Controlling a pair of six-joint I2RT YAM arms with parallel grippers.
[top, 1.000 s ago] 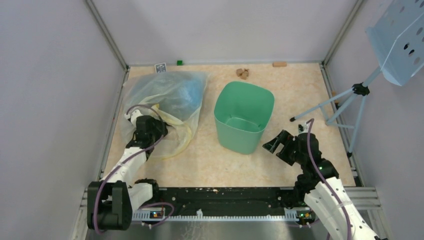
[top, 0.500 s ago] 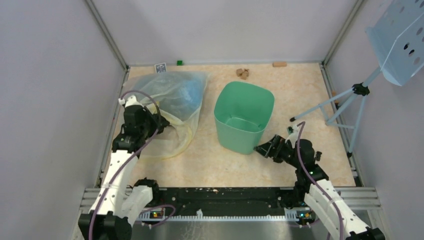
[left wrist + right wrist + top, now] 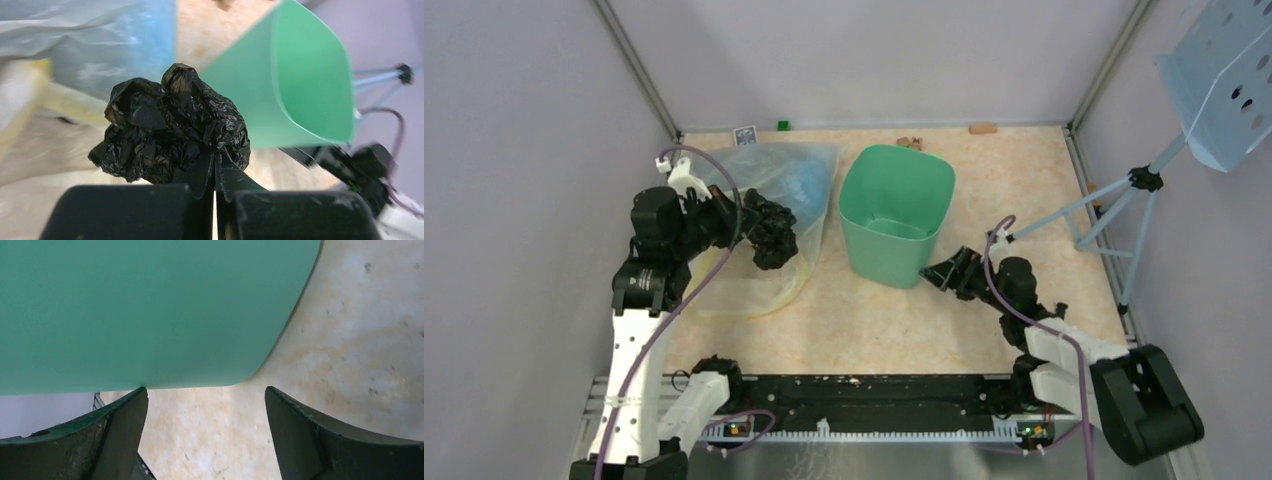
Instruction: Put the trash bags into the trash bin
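Note:
My left gripper (image 3: 746, 230) is shut on a crumpled glossy black trash bag (image 3: 770, 230) and holds it in the air, left of the mint-green trash bin (image 3: 894, 230). In the left wrist view the bag (image 3: 170, 125) bulges above my closed fingers (image 3: 207, 172), with the bin (image 3: 295, 85) beyond it to the right. My right gripper (image 3: 936, 275) is open at the bin's lower right side. In the right wrist view the bin's wall (image 3: 150, 310) fills the top, right at my spread fingertips (image 3: 132, 405).
A large clear bag (image 3: 769, 185) with blue and yellow contents lies at the back left, under my left arm. A tripod (image 3: 1124, 200) with a light-blue perforated panel stands at the right. Small bits lie along the back wall (image 3: 984, 128).
My left arm has risen and moved back, lifting the black bag off the clear bag. My right gripper has pushed left against the bin, which has slid left and back.

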